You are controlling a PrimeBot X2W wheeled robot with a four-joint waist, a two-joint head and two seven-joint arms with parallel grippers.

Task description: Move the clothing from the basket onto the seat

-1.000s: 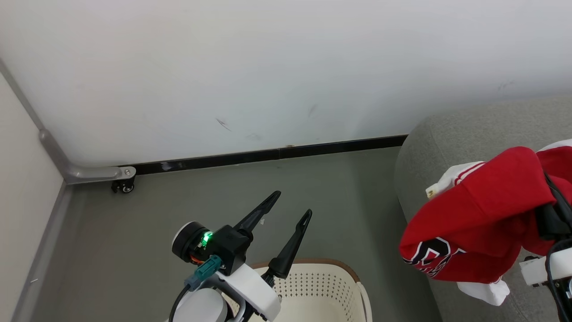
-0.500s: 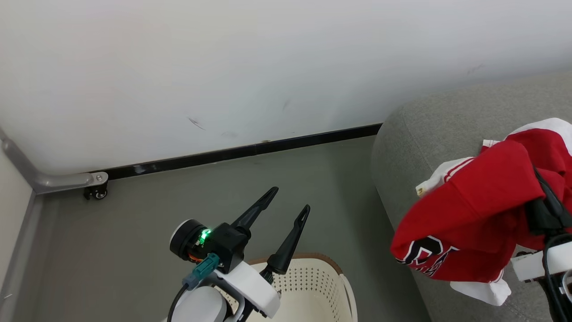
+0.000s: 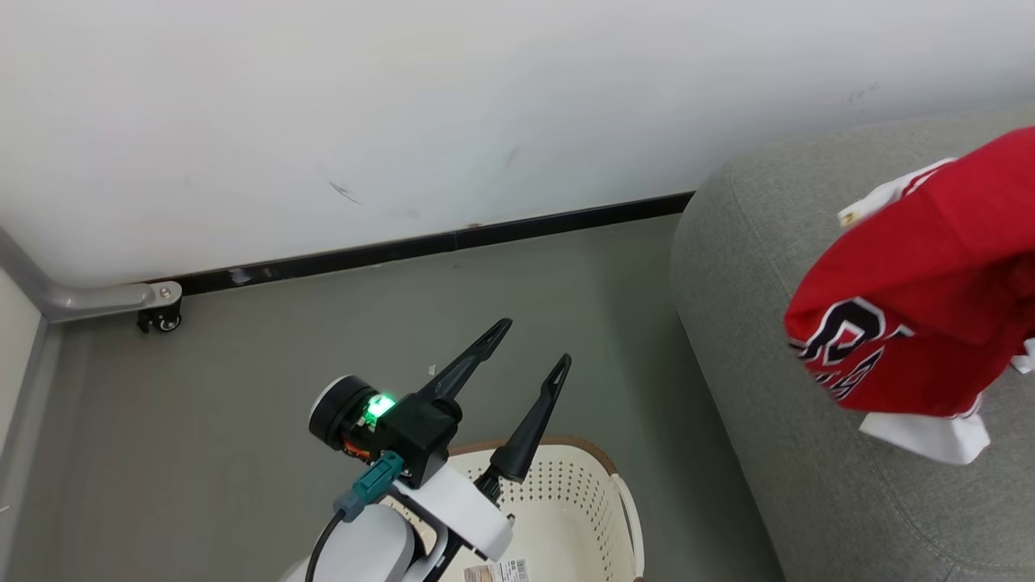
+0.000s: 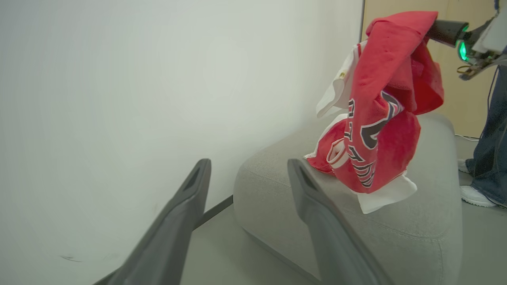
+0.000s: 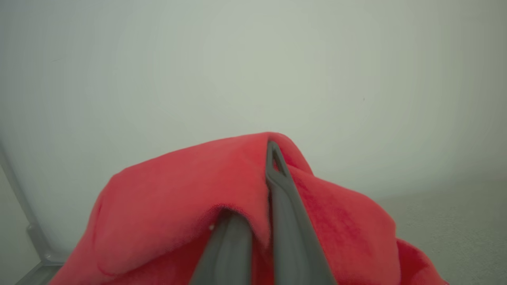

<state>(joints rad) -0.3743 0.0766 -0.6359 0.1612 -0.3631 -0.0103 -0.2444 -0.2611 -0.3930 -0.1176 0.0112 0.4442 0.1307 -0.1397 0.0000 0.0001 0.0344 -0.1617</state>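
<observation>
One red-and-white fabric garment (image 3: 914, 323) hangs over one light-grey upholstered sofa (image 3: 752, 242), pinched in the closed right gripper (image 5: 253, 186); left gripper (image 3: 534, 340) gapes empty above one cream perforated basket (image 3: 598, 485) — left wrist view adds a person's leg (image 4: 485, 138).

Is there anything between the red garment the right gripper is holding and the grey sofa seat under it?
Nothing visible does. The clothing hangs from the shut right gripper directly over the seat, with no object between them. The left gripper is open, off to the side above the basket.
</observation>
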